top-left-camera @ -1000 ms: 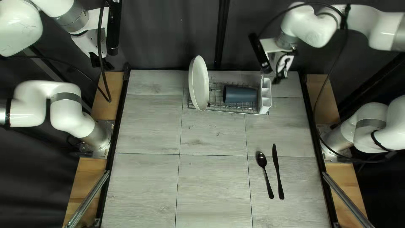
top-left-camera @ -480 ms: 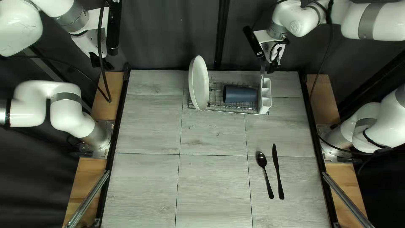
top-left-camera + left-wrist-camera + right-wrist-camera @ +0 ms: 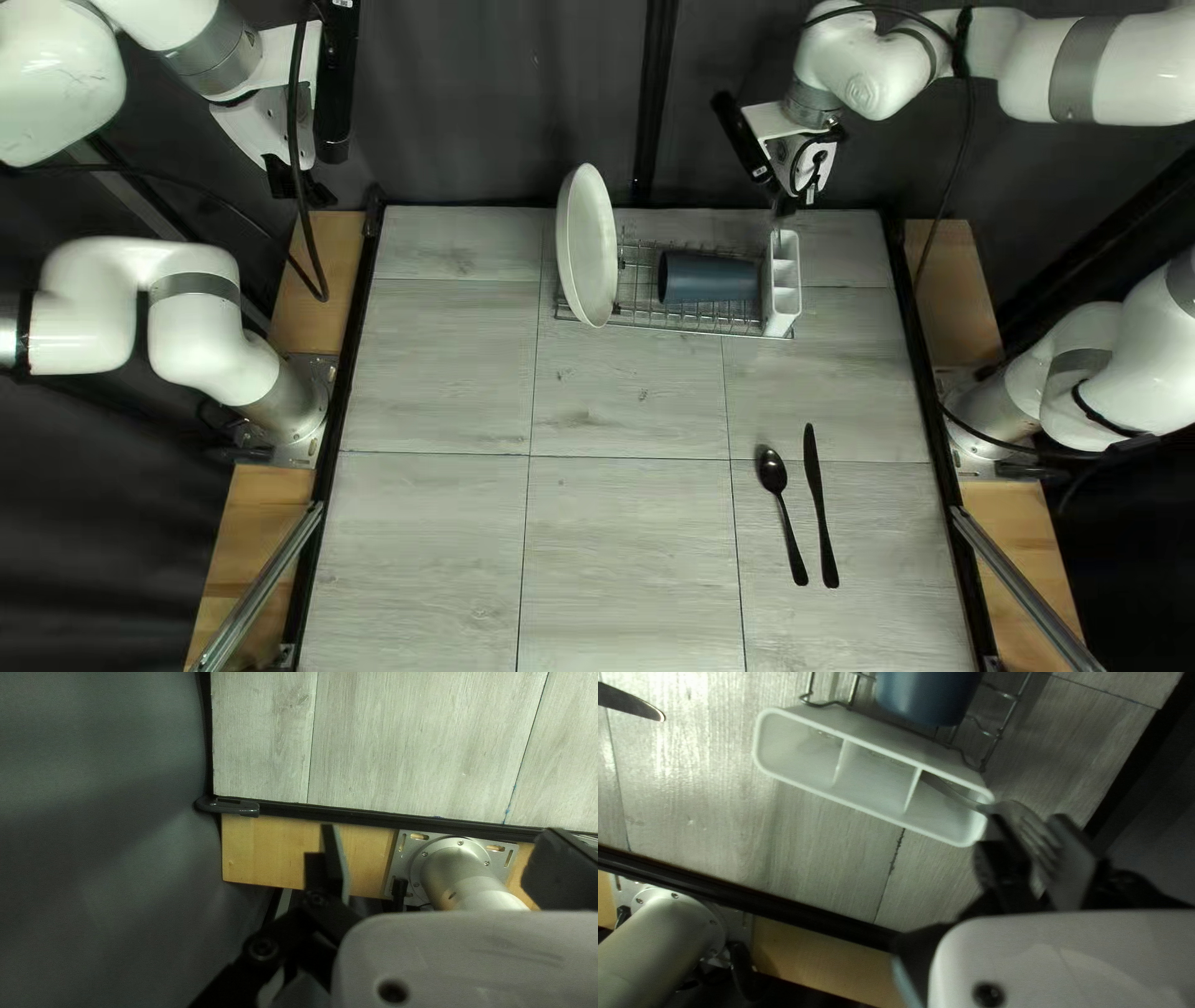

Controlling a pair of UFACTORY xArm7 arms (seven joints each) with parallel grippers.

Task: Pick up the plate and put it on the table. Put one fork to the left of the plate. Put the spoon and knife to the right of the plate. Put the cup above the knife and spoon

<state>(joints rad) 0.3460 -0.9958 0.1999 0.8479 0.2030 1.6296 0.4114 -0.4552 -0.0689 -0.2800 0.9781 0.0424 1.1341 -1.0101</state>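
The left fingers (image 3: 334, 858) are spread wide and hold nothing. They hang high off the desk's (image 3: 448, 560) 11 o'clock corner, taking no part.

At the desk's 12 o'clock a wire rack (image 3: 691, 315) carries most of the setting. The plate (image 3: 586, 245) stands on edge at its 9 o'clock end. The cup (image 3: 708, 278) lies on its side in the middle. A white caddy (image 3: 787, 289) sits at its 3 o'clock end.

The right fingers (image 3: 999, 868) are clamped on the fork (image 3: 1020, 816) at its tines. Its handle slants down into the caddy's end compartment, so I judge it gripped but not yet drawn clear.

At the desk's 4 o'clock the spoon (image 3: 780, 523) and knife (image 3: 820, 509) lie side by side, close but apart. That step looks done.

Left to do:
- Lay the fork near 7 o'clock.
- Set the plate at 6 o'clock, between fork and spoon.
- Stand the cup at 12 o'clock of the knife and spoon.
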